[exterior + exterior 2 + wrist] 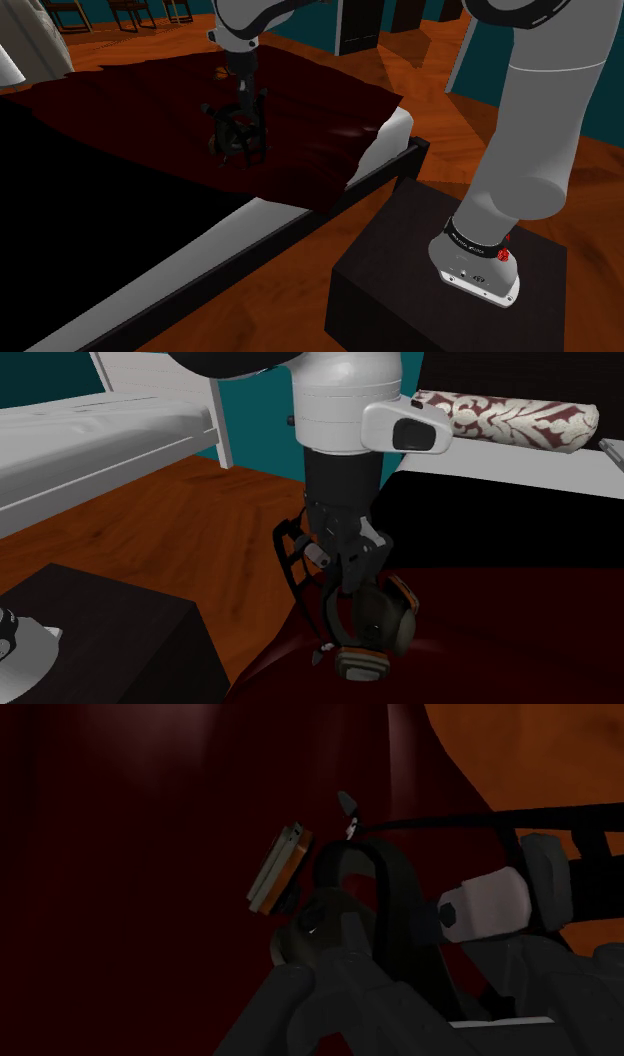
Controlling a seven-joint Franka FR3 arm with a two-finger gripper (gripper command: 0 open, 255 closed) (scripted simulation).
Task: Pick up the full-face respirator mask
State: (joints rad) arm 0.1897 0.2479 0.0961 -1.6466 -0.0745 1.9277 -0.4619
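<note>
Black box stand (400,290) sits nearest, at the shoulder view's lower right, with the white arm (550,120) bolted on top. A dark band (470,240) round the arm's base carries small pale lettering, too small to read; a red knob (503,255) sits just beside it. No other writing is legible.

The arm reaches far and to that view's left, over a bed with a dark frame (300,225) and a dark red blanket (320,120). The gripper (240,115) points down over the blanket.

In the second exterior view the black fingers (350,577) are closed onto the upper frame of the respirator mask (375,622). The mask is dark, with a rounded visor and orange trim, and is tilted. A grey filter cartridge (360,664) sits at its lower end and black straps (295,567) loop out to that view's left. Whether the mask touches the blanket cannot be told.

A patterned red-and-white bolster (510,417) lies far off on the bed. The floor is orange-brown wood (270,300).
</note>
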